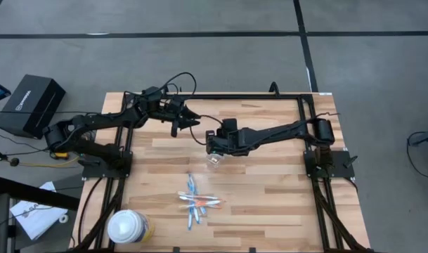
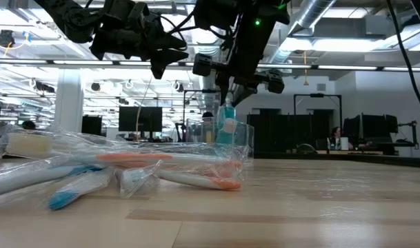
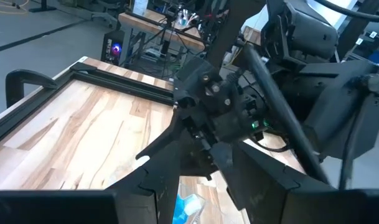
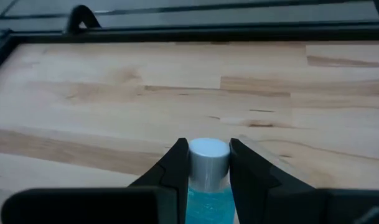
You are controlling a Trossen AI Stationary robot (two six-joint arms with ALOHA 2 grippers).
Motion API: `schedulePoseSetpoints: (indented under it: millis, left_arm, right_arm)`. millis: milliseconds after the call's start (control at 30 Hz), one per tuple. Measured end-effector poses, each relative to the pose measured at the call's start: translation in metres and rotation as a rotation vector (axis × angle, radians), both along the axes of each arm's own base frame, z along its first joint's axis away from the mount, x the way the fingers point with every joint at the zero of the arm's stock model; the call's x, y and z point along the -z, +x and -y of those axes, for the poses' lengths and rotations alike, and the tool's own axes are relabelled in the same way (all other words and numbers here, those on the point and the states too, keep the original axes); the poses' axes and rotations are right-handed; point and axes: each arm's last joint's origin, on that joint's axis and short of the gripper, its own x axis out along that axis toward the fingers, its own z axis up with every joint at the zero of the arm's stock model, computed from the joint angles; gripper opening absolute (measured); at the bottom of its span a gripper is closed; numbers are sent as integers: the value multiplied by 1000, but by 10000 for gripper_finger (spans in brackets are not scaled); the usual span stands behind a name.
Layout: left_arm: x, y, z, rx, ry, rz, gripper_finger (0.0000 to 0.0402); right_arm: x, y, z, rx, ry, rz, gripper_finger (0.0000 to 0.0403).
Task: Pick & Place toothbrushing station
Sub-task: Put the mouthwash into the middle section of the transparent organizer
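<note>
My right gripper (image 1: 214, 149) is over the middle of the table, shut on a small blue tube with a white cap (image 4: 208, 186). The tube stands in the small clear cup (image 2: 238, 143), which rests on its base on the table (image 1: 215, 161). My left gripper (image 1: 188, 121) is open and empty, raised above the table just to the far left of the right gripper. Several blue, white and orange toothbrushes in clear wrappers (image 1: 197, 202) lie in a heap toward the near edge and fill the low view's foreground (image 2: 127, 172). My right gripper pinches the tube's white cap (image 4: 208, 154) between its two fingers, one on each side. The fingers come from above, slanting down toward the far side. The tube stands upright below them, its blue body (image 2: 227, 131) inside the clear cup.
A large round white-topped yellowish container (image 1: 126, 226) stands at the near left corner. A black frame (image 1: 199, 97) runs along the table's far edge and sides. Bare wood lies to the right of the toothbrushes and along the far side.
</note>
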Motion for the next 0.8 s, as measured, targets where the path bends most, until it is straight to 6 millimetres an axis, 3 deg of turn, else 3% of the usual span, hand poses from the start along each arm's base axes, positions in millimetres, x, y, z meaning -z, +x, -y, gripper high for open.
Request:
schedulePoseSetpoints:
  millis: [300,600,800]
  left_arm:
    - [0,0,0,1,5,2,142]
    - [0,0,0,3,24,4,142]
    - [0,-2,-3,-10,32,7,142]
  right_arm:
    - [0,0,-9,-12,-26,5,146]
    - [-1,1,-19,-28,-49,16,46]
    - [-4,-1,-25,-27,-88,23,46]
